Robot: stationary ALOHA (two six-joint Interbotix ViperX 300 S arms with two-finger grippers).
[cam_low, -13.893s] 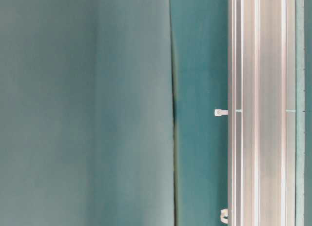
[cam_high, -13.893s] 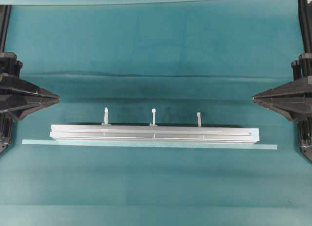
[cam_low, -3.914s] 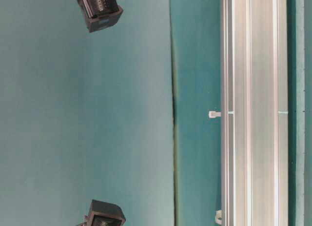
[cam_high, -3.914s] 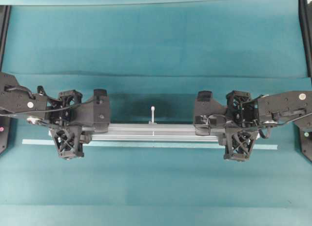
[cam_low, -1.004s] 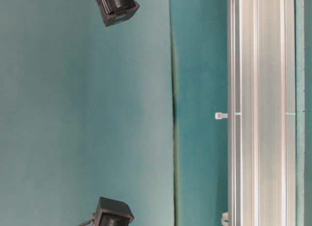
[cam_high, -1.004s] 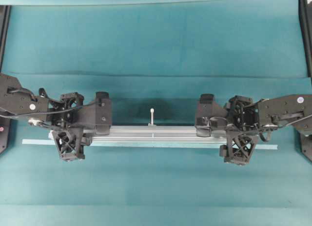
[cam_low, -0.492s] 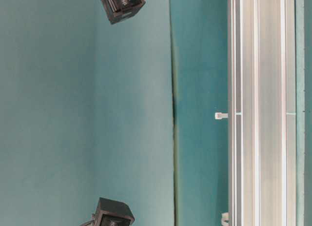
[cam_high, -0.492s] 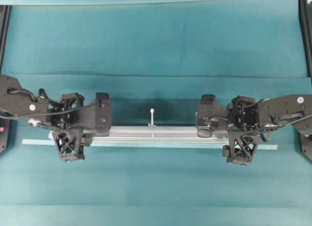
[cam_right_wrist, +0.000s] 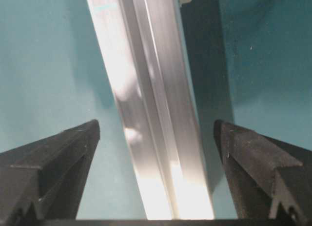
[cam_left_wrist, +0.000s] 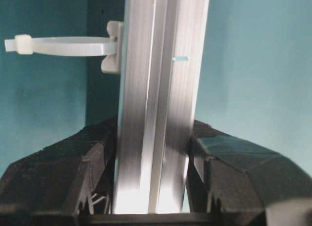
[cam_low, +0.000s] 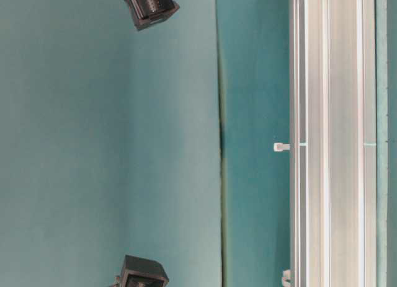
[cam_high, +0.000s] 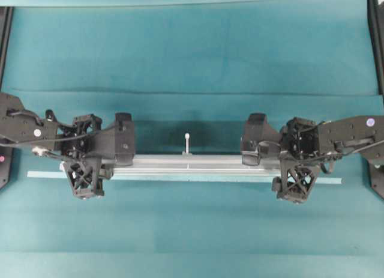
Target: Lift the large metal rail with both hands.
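Closest to your left gripper (cam_left_wrist: 153, 187), the large metal rail (cam_left_wrist: 158, 99) ran straight out between its fingers (cam_left_wrist: 63, 172), which pressed against both of its sides: that hand was clamped on the bar. A little farther ahead of the same gripper, a white zip-tie tail (cam_left_wrist: 58, 45) stuck out level from the rail's left side, over the teal cloth (cam_left_wrist: 253, 65).

At your right gripper (cam_right_wrist: 156, 153), the rail (cam_right_wrist: 151, 104) passed between the two fingers (cam_right_wrist: 53, 157) at a slant, with cloth showing on either side of it; those jaws stood spread wide and touched nothing.

From overhead, your left gripper (cam_high: 89, 164) sat over the rail (cam_high: 192, 164) near one end and your right gripper (cam_high: 294, 167) near the other, each with a finger on either side of it. Just beside the rail on its near side lay the thin pale strip (cam_high: 198, 178), reaching past both grippers. The middle zip-tie tail stood between your two hands on the rail's far side.
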